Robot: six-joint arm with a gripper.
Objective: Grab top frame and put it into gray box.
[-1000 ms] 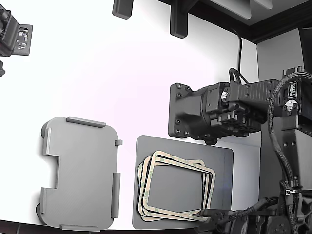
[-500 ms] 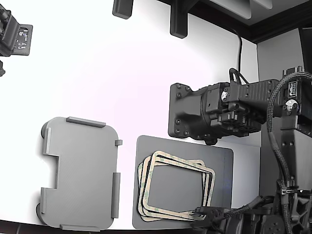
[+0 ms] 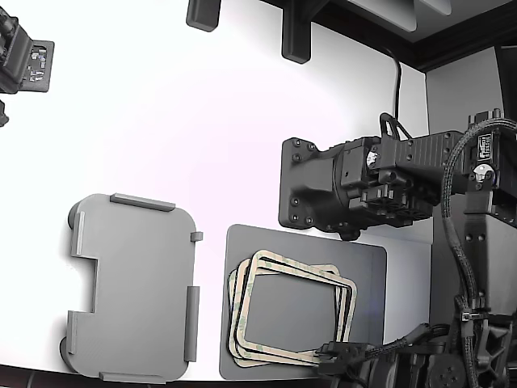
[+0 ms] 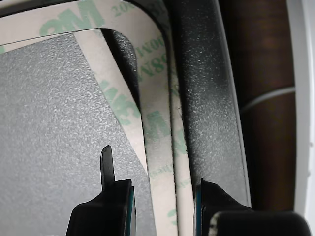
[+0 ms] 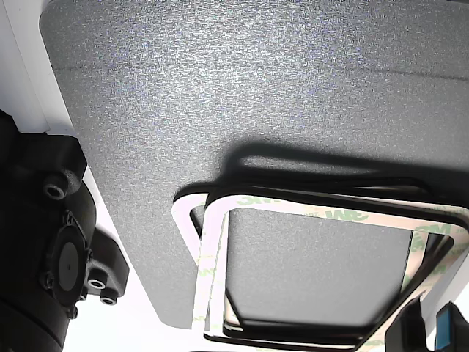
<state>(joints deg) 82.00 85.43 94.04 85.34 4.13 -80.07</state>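
White worktop; gray box at exterior view's left, dark mat right of it. Pincer open, fingers astride top frame rail on the mat.

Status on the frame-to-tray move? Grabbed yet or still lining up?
Done: the gripper has reached the stack's near edge, jaws either side of the thin beige top frame. In hand: lining up the grasp; jaws look open, frame flat on the dark gray mat, not lifted. Left: close, lift, carry to the light gray shallow box, which holds no frame.
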